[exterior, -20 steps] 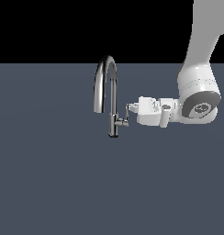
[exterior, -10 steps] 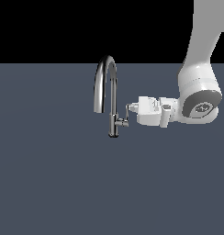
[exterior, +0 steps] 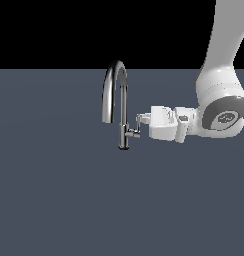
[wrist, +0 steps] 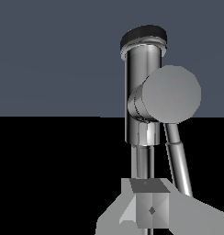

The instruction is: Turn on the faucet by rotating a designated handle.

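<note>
Handle right at gripper tip, beside faucet; grip state unclear.

The faucet is shiny chrome, standing upright on the flat grey surface near the middle of the exterior view; its slim stem rises from a short cylindrical base at 6 o'clock, and the tall spout arches over towards 9 o'clock, its mouth hanging down; the handle is a thin chrome blade on a short stub off the lower stem, at 3 o'clock from it, the blade pointing up towards 12 o'clock; in the wrist view the stub's round flat end faces the camera.
</note>
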`<state>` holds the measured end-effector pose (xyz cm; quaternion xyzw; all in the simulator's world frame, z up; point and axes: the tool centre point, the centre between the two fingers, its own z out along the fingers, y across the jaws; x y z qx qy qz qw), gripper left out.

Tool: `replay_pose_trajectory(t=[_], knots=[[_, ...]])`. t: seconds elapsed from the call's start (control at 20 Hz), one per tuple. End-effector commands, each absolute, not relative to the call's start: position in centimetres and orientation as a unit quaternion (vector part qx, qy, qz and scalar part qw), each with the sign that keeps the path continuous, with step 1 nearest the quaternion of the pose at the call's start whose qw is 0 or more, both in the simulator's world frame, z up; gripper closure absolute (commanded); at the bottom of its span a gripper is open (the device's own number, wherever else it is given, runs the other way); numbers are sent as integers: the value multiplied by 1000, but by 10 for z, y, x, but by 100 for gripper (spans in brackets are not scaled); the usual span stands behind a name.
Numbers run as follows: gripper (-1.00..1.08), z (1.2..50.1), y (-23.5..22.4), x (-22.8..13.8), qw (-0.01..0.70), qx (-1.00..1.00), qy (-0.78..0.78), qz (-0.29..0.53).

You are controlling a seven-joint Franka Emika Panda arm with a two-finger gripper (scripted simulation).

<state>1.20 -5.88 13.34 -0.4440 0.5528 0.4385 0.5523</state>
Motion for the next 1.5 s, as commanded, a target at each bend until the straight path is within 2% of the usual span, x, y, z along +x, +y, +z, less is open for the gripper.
replay_pose_trajectory(t=[0.0,0.2,0.8,0.9,1.45], knots=[[108,138,-57,2,552,-444,550,442],[108,136,-52,2,552,-445,551,441],[108,115,-46,-46,552,-444,550,442],[108,128,-42,-33,558,-452,541,438],[108,66,-43,-60,552,-445,550,441]])
